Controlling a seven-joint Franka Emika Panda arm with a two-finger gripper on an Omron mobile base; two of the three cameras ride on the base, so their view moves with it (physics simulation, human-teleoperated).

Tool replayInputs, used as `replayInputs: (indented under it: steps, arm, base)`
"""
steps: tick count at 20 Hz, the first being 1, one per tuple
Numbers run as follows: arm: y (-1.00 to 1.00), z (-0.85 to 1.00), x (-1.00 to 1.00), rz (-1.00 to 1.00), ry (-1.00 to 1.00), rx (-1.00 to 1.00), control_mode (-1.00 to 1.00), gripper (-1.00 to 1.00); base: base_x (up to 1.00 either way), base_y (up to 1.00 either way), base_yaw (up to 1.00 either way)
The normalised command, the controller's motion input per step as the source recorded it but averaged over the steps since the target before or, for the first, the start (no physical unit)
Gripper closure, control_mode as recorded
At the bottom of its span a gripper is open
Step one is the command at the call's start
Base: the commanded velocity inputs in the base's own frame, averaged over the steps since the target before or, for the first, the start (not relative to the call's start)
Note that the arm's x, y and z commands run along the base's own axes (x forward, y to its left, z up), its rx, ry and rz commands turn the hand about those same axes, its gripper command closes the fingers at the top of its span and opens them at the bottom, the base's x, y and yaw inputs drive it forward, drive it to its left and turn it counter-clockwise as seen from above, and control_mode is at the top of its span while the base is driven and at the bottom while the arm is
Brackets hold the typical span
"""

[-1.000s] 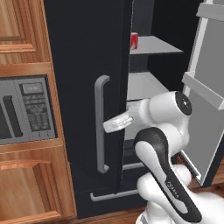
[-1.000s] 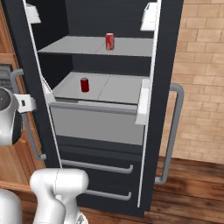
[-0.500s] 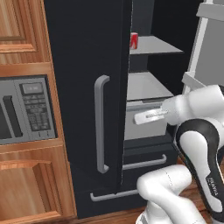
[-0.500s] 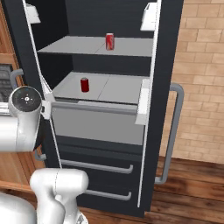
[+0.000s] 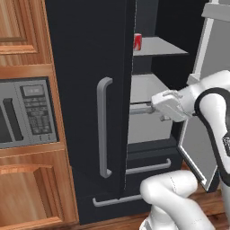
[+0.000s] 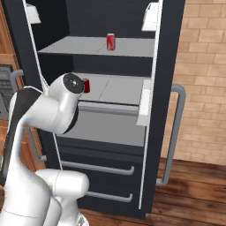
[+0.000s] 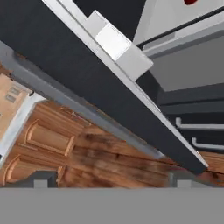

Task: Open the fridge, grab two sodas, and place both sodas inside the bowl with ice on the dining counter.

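- At the far left, a grey microwave (image 5: 24, 112) sat built into the reddish wood cabinets (image 5: 27, 193), just beside the fridge.
- The fridge (image 5: 85, 54) stood tall and matte black, its left door open, with a long curved grey handle (image 5: 104, 128) running down it.
- The right door (image 6: 165, 88) was swung wide, showing its white inner lining and a pale door bin (image 6: 145, 101); its own grey handle (image 6: 174, 132) stood out on the outer face toward the brick wall (image 6: 205, 66).
- Inside, one soda (image 6: 111, 42) stood upright on the upper grey shelf (image 6: 79, 46), well back from the front edge.
- The second soda (image 6: 86, 85) stood on the lower shelf (image 6: 119, 90), partly hidden behind the arm's round joint in the right base view.
- Below the shelves came a grey bin front, then two black drawers (image 6: 97, 176) with slim grey pulls.
- The fingers (image 5: 162, 104) hung in the open doorway at about the height of the lower shelf, pointing leftward toward the edge of the open left door.
- In the hand view the two dark tips (image 7: 40, 179) stood far apart at the bottom corners, with nothing between them; they were spread wide and gripped nothing.
- Beyond those tips lay the wooden floor (image 7: 100, 157) and the slanting black edge of a fridge door.
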Motion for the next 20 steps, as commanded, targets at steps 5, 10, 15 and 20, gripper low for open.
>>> replayInputs:
  steps: [5,10,15,20]
  arm:
    - [-0.01,0.0,0.77,0.0,0.22,0.2,-1.0,-1.0]
    - [0.05,0.0,0.78,-0.04,0.19,0.14,-1.0,-1.0]
    - [0.14,0.0,0.7,-0.11,0.15,0.09,-1.0,-1.0]
    - [0.31,0.0,0.4,-0.1,0.08,0.07,-1.0,-1.0]
  base:
    - [0.0,0.0,0.0]
    - [0.0,0.0,0.0]
    - [0.0,0.0,0.0]
    - [0.0,0.0,0.0]
